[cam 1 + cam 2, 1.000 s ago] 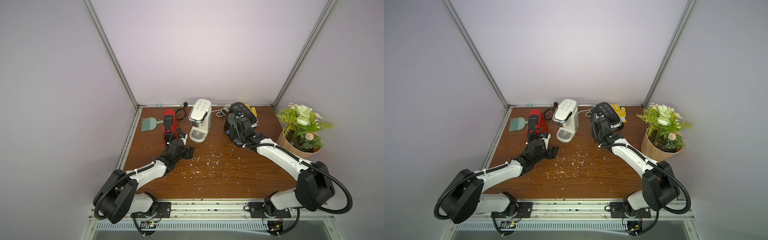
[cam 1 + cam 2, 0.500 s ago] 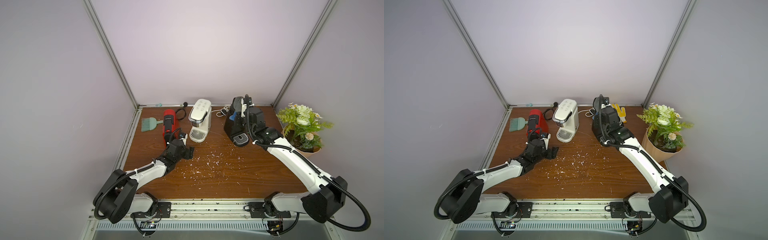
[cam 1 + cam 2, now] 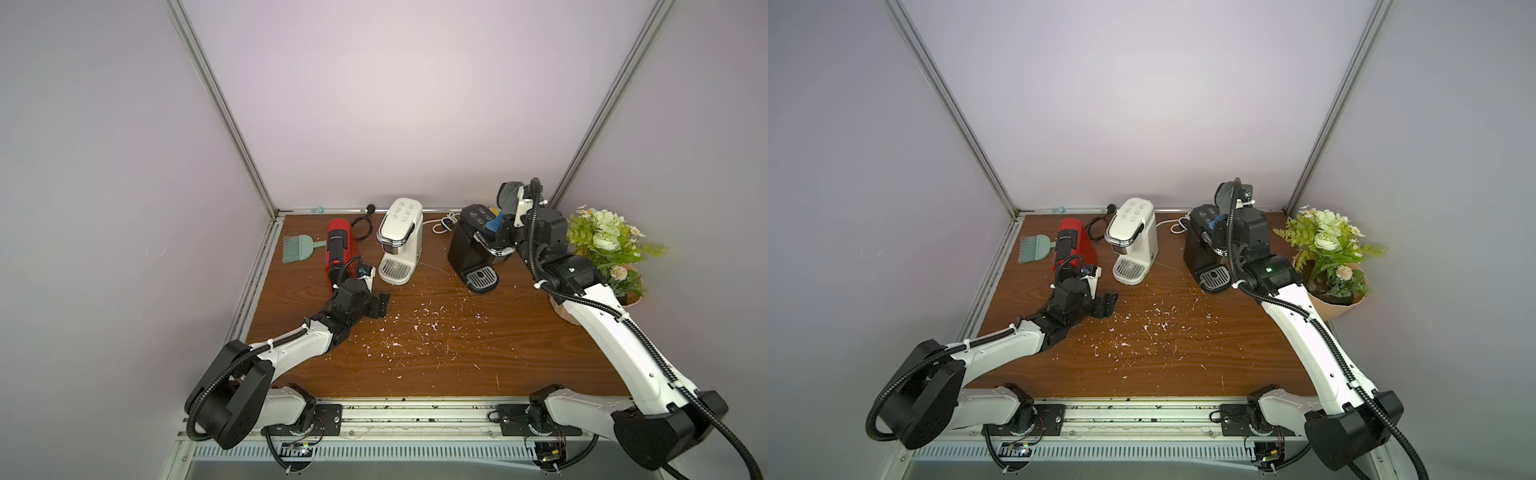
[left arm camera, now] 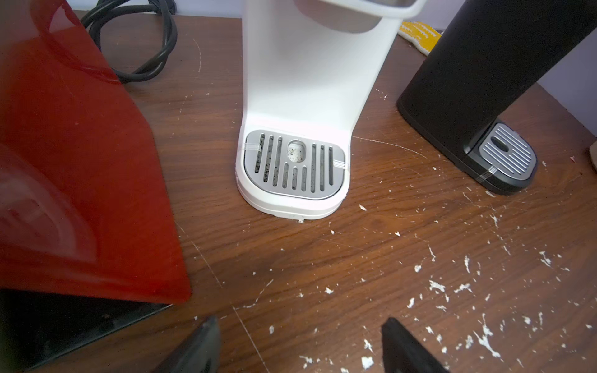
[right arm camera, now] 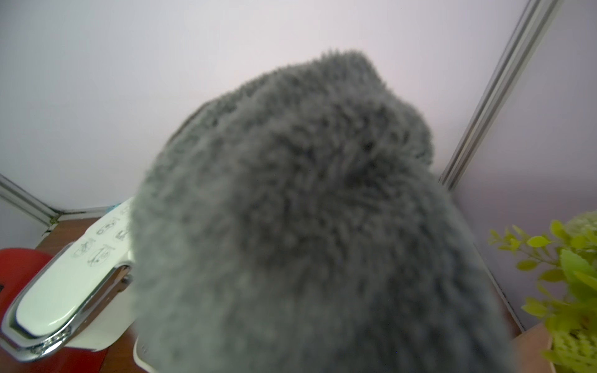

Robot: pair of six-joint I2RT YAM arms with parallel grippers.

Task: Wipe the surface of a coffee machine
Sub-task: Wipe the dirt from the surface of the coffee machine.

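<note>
In both top views the black coffee machine [image 3: 471,245] stands right of centre near the back wall, with the potted plant [image 3: 602,245] further right. The right gripper [image 3: 511,203] hangs above the machine's rear top, clamped tight on a fluffy grey cloth [image 3: 508,192]. Whether the cloth touches the lid I cannot tell. The machine stands upright, its long axis vertical. Its drip tray [image 3: 482,276] faces the bottom of the frame, a shade rightwards. Left of centre, the left gripper [image 3: 379,305] lies low over the table [image 3: 415,374], jaws spread wide and empty. It sits in front of the red machine [image 3: 338,245] and the white machine [image 3: 399,241].

In the left wrist view the two dark fingers [image 4: 200,348] stand well apart at the bottom edge with bare wood between them. The black machine fills the upper right, its tray toward the lower right.

In the right wrist view the cloth covers nearly everything and hides the black machine. The white machine and part of the red one at lower left and leaves at the right show.

To my eye the black one is the machine being wiped. It looks like hard, smooth, rigid plastic, fairly light and tall on a narrow foot. A firm shove up high could slide or tip it. I would steady it low on the side of the body, not by the loose-looking tray.
</note>
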